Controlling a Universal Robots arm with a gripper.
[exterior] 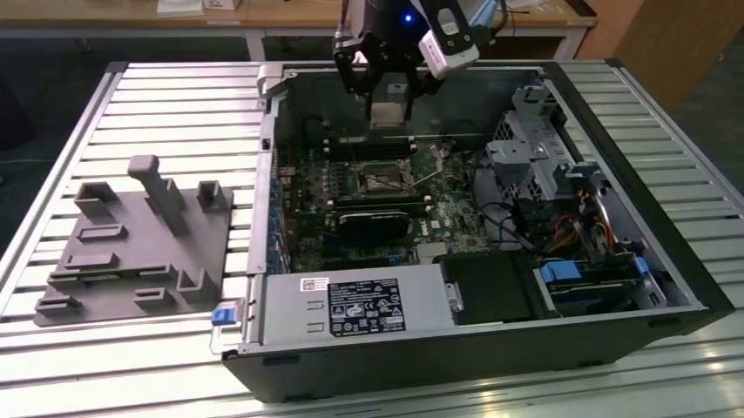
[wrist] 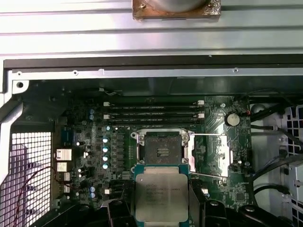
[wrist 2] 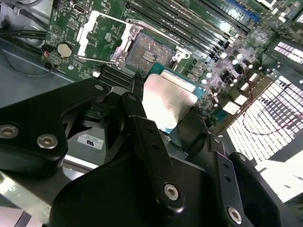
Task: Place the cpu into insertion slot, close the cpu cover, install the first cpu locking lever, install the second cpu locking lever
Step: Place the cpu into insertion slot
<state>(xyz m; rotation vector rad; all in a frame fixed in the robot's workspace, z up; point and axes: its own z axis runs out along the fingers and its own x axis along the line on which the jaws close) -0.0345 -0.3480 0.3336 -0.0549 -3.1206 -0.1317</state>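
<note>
My gripper (exterior: 388,106) hangs over the far part of the open computer case and is shut on the cpu (exterior: 388,111). In both wrist views the cpu (wrist 2: 170,99) (wrist: 161,191) is a flat square chip with a dull metal top, held by its two side edges between black fingers (wrist 2: 137,118). The insertion slot (exterior: 378,178) (wrist 2: 144,53) (wrist: 162,149) lies bare on the green board, a short way beyond the chip and below it. The cpu cover (wrist 2: 86,33) (wrist: 222,156) stands swung open beside the slot, with thin lever wires along it.
Long black memory slots (wrist: 151,111) run beside the socket. A black card (exterior: 375,218) sits nearer the case front, with the power supply (exterior: 348,305), drive cage (exterior: 546,148) and cables (exterior: 570,231) around. A grey fixture (exterior: 134,248) lies on the slatted table at the exterior view's left.
</note>
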